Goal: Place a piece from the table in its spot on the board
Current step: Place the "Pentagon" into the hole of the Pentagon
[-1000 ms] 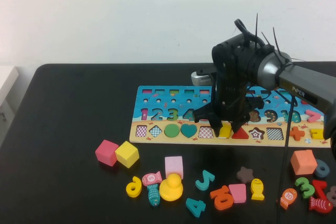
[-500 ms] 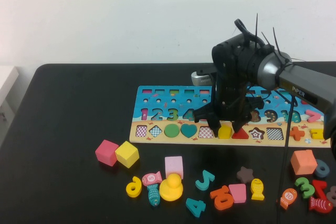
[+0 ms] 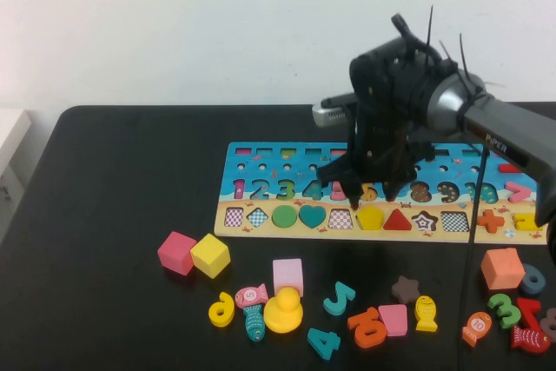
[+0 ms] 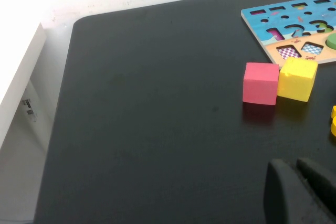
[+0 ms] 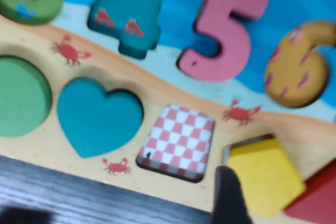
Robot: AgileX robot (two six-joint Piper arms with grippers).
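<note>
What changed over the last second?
The right end effector let go of the yellow pentagon, opened and rose off the board. The pentagon, tilted between the fingers before, now lies in its slot. The left end effector and the loose pieces on the table are unchanged.

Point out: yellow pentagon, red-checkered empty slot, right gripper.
yellow pentagon (image 5: 265, 176), right wrist view, centre of its top face
red-checkered empty slot (image 5: 178, 141), right wrist view, middle of the hollow
right gripper (image 3: 371, 193), high view, midway between its fingertips
</note>
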